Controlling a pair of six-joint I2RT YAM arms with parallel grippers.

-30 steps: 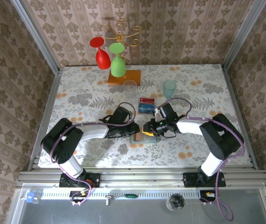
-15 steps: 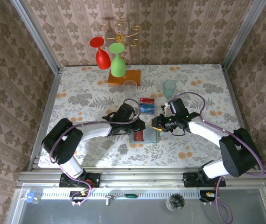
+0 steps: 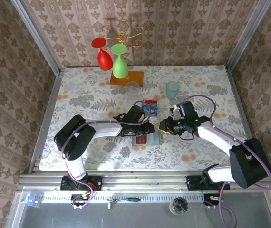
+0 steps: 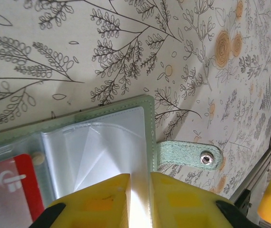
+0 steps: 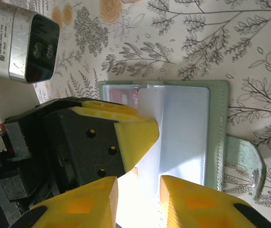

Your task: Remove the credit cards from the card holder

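Left gripper (image 3: 148, 129), seen from above, has slid right along the card holder (image 3: 147, 140) at centre frame, while the right gripper (image 3: 162, 127) has backed off. Left wrist view: jaws nearly closed on its clear sleeve; the red card (image 4: 12, 185), lower left, remains inside, logo unreadable. Right wrist view: jaws partly open, grip unclear.

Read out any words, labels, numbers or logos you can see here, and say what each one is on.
No text can be read.
Red card in the card holder: a white logo mark, no legible letters.
Silver camera: side label print too small to read.
Loose red and blue cards: print too small to read.
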